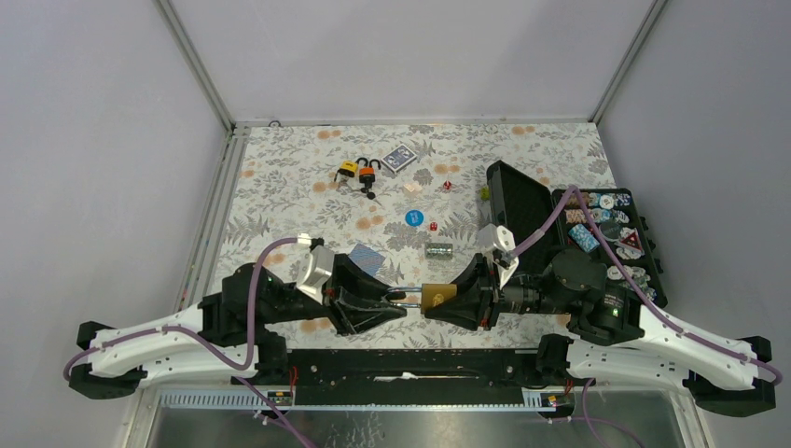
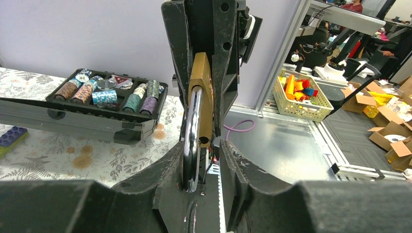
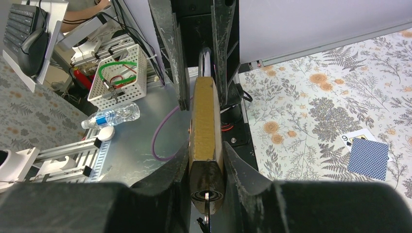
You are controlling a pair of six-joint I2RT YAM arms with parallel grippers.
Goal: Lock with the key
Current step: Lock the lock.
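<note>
A brass padlock (image 1: 437, 297) hangs in the air between my two grippers, near the table's front edge. My right gripper (image 1: 446, 302) is shut on its body, seen edge-on in the right wrist view (image 3: 205, 121). A key (image 3: 206, 213) sits in the keyhole at the bottom of the lock. The silver shackle (image 2: 193, 141) points at my left gripper (image 1: 401, 302). In the left wrist view the shackle lies against the left finger (image 2: 165, 170), with a gap to the right finger (image 2: 238, 170). One shackle hole (image 2: 204, 141) in the body shows empty.
A black poker chip case (image 1: 560, 201) lies open at the right. A yellow and an orange gadget with black hooks, a card deck (image 1: 399, 159), a blue chip (image 1: 413, 217), a red die (image 1: 433, 225) and a blue card (image 1: 367, 259) lie on the floral cloth.
</note>
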